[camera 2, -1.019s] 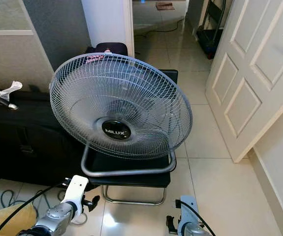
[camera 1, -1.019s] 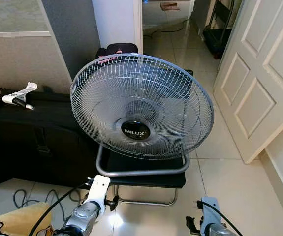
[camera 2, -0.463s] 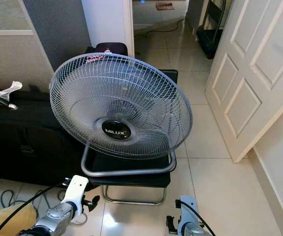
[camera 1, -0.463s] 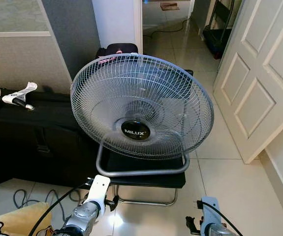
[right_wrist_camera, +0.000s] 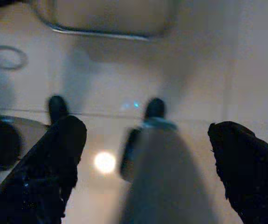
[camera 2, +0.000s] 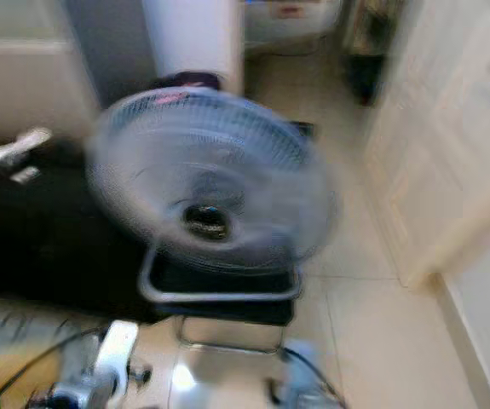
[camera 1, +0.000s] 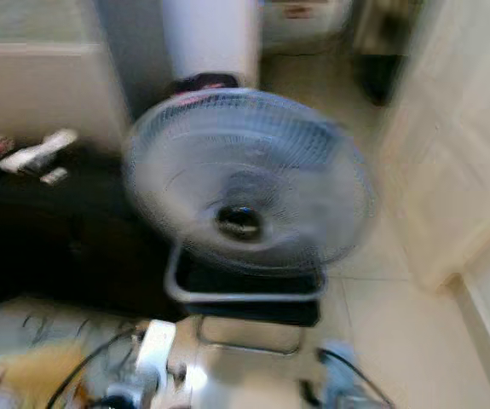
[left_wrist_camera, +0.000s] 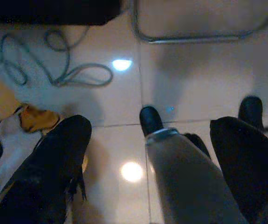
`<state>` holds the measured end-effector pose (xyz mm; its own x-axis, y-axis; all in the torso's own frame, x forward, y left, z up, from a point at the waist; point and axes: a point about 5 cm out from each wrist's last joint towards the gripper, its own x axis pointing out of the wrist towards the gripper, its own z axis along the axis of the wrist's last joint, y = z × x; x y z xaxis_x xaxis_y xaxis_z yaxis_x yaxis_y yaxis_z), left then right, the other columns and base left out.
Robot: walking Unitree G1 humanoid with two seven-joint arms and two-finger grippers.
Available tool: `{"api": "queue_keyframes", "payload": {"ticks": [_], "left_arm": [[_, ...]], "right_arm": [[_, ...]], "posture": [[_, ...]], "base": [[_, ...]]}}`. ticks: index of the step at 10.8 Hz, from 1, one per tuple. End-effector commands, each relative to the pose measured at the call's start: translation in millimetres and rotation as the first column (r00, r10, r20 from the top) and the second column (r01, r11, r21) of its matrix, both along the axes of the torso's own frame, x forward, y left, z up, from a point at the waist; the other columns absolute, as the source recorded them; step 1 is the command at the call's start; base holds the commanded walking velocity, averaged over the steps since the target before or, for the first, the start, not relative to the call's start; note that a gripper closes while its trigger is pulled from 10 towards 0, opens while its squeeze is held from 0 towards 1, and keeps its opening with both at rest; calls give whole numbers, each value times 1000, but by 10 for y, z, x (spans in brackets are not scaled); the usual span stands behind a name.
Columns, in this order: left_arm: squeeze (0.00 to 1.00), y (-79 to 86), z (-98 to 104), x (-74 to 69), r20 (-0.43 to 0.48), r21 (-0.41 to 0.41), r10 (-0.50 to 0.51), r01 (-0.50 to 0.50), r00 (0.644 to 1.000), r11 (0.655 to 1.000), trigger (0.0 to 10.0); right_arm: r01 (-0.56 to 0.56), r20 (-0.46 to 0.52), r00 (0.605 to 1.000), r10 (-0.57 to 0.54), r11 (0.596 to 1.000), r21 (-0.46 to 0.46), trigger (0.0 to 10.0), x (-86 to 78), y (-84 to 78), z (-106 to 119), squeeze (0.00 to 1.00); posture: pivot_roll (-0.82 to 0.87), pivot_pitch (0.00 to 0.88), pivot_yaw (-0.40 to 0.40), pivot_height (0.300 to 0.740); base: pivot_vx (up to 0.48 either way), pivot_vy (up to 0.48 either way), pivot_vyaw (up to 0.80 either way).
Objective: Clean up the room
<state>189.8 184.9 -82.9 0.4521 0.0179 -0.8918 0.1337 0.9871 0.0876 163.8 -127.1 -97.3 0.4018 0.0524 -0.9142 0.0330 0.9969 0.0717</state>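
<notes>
A large grey fan (camera 1: 245,183), blurred, stands tilted on a black chair (camera 1: 253,298) straight ahead. Left of it lies a long black case (camera 1: 49,230) with small white items (camera 1: 36,153) on top. A yellow and white cloth (left_wrist_camera: 33,116) lies on the tiles by my left side, beside a loose grey cable (left_wrist_camera: 64,74). Both arms hang low: my left gripper (left_wrist_camera: 150,126) is open over the tiles, nothing between its fingers. My right gripper (right_wrist_camera: 147,126) is also open and empty above the floor.
A white panelled door (camera 1: 449,128) stands on the right. The chair's metal floor frame (left_wrist_camera: 194,37) is just ahead of my feet. A doorway (camera 1: 300,34) opens behind the fan. Pale tiles (camera 1: 398,341) stretch to the right of the chair.
The whole picture has gone blurred and shifted slightly, so the camera is moving. Fan, chair and case keep their places; both arms still hang low.
</notes>
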Motion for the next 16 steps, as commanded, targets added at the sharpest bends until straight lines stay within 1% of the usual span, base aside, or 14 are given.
{"api": "queue_keyframes", "payload": {"ticks": [1, 3, 4, 5, 6, 7, 8, 9, 11, 12, 13, 14, 15, 16], "left_arm": [[0, 51, -15, -43, -21, 12, 28, -28, 999, 1000, 10000], [0, 94, 13, 0, 7, 11, 57, -57, 998, 998, 10000], [0, 132, 32, 25, 36, 2, 74, -74, 997, 997, 10000], [0, 175, 99, 124, 121, 22, 46, -49, 992, 999, 10000], [0, 177, 272, 355, 277, -25, 26, -20, 960, 999, 10000], [0, 203, 381, 466, 354, -56, 52, -35, 934, 998, 10000], [0, 247, 655, 638, 520, -37, 21, -2, 854, 999, 10000], [0, 255, 762, 677, 573, -39, 20, 2, 819, 999, 10000], [0, 127, 1258, 721, 749, 2, -74, 110, 659, 994, 10000], [0, 40, 1458, 701, 804, -30, -70, 157, 591, 987, 10000], [0, 14, 1533, 682, 814, -41, -54, 150, 578, 988, 10000], [0, 21, 1585, 655, 817, 4, -55, 89, 575, 996, 10000], [0, 29, 1656, 635, 809, -25, -6, 44, 588, 999, 10000], [0, 17, 1727, 632, 829, -2, -20, 38, 558, 999, 10000]], "right_arm": [[6, 14, 1000, -6, 1000, -7, 10000, 16, -1, 8, 1000], [-65, 97, 993, 60, 997, 43, 10000, 131, 238, 77, 1000], [-207, 143, 970, 195, 975, 81, 10000, 152, 453, 119, 1000], [-275, 203, 944, 262, 960, 42, 10000, 200, 564, 168, 1000], [-275, 311, 917, 250, 961, 39, 10000, 369, 463, 260, 1000], [-290, 387, 886, 254, 956, 37, 10000, 547, 5, 355, 1000], [-393, 491, 810, 320, 918, 51, 10000, 721, -159, 552, 1000], [-434, 521, 780, 346, 899, 53, 10000, 757, -143, 611, 1000], [-600, 664, 630, 402, 795, 88, 10000, 837, 22, 989, 1000], [-653, 713, 572, 407, 751, 95, 10000, 840, 117, 1181, 1000], [-647, 744, 543, 390, 759, 75, 10000, 871, 165, 1301, 1000], [-578, 804, 493, 334, 816, 15, 10000, 929, 174, 1494, 1000], [-507, 846, 459, 273, 862, -3, 10000, 910, 133, 1694, 1000], [-502, 849, 470, 243, 864, 31, 10000, 861, 116, 1771, 1000]], "posture": [[-20, 0, 18, 740], [-9, 0, 18, 740], [-8, 0, 18, 740], [-7, 0, 20, 740], [-7, 0, 23, 740], [-6, 0, 22, 740], [-9, 0, 26, 740], [-10, 0, 28, 740], [-9, 0, 28, 740], [-19, 0, 37, 740], [-28, 0, 42, 740], [-30, 0, 44, 740], [-30, 0, 40, 740], [-29, 0, 40, 740]], "base": [[0, 0, 800], [0, 0, 800], [0, 0, 800], [0, 0, 800], [0, 0, 800], [0, 0, 800], [0, 0, 800], [0, 0, 800], [0, 0, 800], [0, 0, 800], [0, 0, 800], [0, 0, 800], [0, 0, 800], [0, 0, 800]]}}
